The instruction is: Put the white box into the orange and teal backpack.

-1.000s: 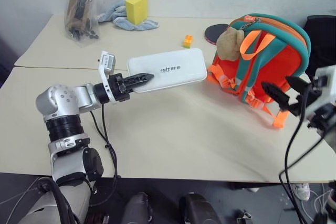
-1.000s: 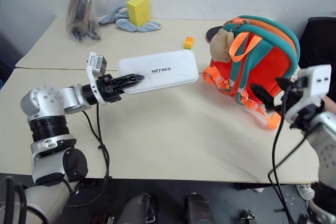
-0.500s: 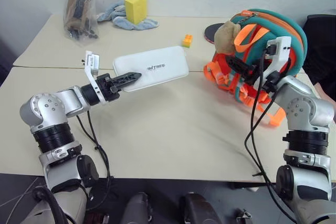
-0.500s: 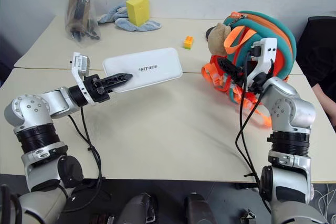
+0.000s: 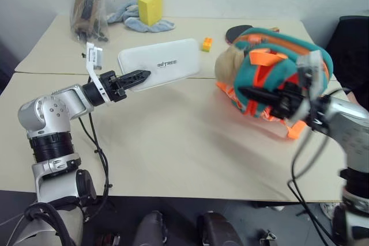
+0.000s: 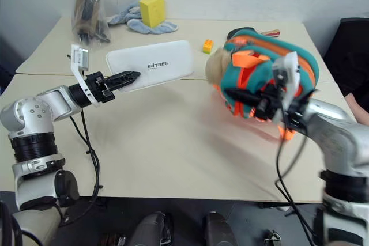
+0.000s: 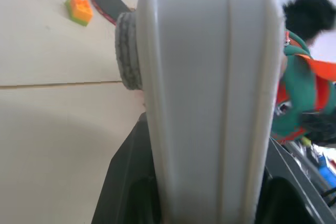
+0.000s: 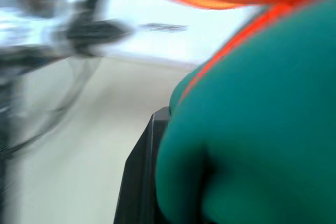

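Observation:
The white box point(image 5: 161, 64), flat with dark lettering, hangs above the table's middle left with my left gripper point(image 5: 141, 76) shut on its near end. In the left wrist view the white box point(image 7: 210, 103) stands edge-on between the fingers. The orange and teal backpack point(image 5: 277, 64) lies tipped toward the box at the right, its tan plush toy point(image 5: 228, 64) facing left. My right gripper point(image 5: 247, 92) is shut on the backpack's teal edge; in the right wrist view that teal fabric point(image 8: 252, 145) sits against the black finger point(image 8: 142, 177).
At the table's far side are a yellow block point(image 5: 150, 8) on a blue-grey cloth point(image 5: 138, 22), a clear bag of dark items point(image 5: 87, 8), a small orange brick point(image 5: 206, 44) and a dark disc point(image 5: 233, 31). A person in dark clothing point(image 5: 353, 38) is at the right edge.
My right gripper swung in from the right, tipped the backpack over leftward and has only just shut on it. My left gripper carried the box a little left and up while rolling.

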Controlling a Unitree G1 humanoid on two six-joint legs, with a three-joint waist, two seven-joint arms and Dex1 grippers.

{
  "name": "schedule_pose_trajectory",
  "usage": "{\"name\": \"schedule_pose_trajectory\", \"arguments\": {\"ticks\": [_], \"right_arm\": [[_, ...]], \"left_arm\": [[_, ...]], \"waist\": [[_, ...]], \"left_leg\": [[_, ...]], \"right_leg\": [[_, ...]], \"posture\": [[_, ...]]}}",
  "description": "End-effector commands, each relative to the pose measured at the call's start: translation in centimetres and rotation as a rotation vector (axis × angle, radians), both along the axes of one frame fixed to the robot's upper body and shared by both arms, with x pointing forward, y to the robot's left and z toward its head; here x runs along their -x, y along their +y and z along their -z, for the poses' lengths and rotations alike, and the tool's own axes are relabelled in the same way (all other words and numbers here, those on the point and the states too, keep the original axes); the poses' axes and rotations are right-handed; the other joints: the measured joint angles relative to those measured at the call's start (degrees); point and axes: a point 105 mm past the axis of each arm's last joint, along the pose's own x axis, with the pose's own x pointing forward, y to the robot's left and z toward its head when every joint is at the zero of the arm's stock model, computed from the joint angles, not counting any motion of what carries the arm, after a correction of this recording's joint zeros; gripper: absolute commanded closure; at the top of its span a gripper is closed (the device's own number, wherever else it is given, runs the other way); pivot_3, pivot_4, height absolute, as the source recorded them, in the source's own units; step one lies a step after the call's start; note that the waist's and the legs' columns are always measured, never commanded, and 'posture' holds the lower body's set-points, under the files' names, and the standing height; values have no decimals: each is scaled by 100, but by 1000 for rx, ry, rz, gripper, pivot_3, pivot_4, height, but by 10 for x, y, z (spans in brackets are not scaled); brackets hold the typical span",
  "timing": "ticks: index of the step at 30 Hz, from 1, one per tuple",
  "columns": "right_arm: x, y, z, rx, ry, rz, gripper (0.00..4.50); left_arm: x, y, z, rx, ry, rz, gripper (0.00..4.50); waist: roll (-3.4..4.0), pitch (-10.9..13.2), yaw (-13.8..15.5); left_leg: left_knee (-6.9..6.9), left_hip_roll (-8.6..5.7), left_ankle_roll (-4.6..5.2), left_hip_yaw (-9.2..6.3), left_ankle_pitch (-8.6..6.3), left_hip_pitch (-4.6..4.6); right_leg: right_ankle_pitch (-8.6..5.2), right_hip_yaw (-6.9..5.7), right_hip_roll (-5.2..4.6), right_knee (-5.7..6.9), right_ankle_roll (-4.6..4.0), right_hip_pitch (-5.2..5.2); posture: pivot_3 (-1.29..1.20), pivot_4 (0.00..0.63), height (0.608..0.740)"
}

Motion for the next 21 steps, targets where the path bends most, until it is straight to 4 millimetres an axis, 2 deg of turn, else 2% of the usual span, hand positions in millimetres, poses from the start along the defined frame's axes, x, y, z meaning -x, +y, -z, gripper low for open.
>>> {"name": "schedule_pose_trajectory", "arguments": {"ticks": [1,4,7,13,15,18,21], "right_arm": [[51,3,-30,-2,-47,-184,4485],[64,-6,-37,2,-9,-187,4485],[68,-12,-39,-6,27,-160,4485],[69,-16,-22,22,89,-111,4485],[67,-19,-17,22,104,-88,4485],[69,-25,-11,17,133,-69,4485],[73,-29,-11,6,145,-64,4485]], "left_arm": [[25,-18,-44,45,-195,213,3140],[28,-23,-62,122,-188,297,3140],[39,-32,-72,132,-223,402,3140],[54,-42,-56,22,-295,536,3140],[51,-38,-58,17,-317,525,3140],[38,-25,-70,56,-344,471,3140],[33,-18,-67,-2,-349,481,3140]], "waist": [[0,0,1],[-5,3,1],[-5,3,-2],[-5,3,-18],[-5,3,-6],[-8,4,10],[-8,5,10]], "left_leg": [[-3,0,0,-2,0,1],[5,0,7,-8,-3,1],[9,-1,10,-9,-3,4],[1,0,9,-7,-3,6],[3,2,9,-8,-3,6],[10,1,12,-9,-3,6],[12,-2,17,-10,-3,3]], "right_leg": [[0,-2,-1,-9,0,6],[0,-8,-3,-37,0,16],[0,-9,-3,-37,0,23],[0,-6,1,-42,0,23],[0,-6,2,-42,0,23],[0,-6,0,-43,0,27],[1,-7,-1,-46,1,28]], "posture": [[0,150,740],[0,150,740],[0,150,740],[0,150,740],[0,150,740],[0,150,740],[0,150,740]]}}
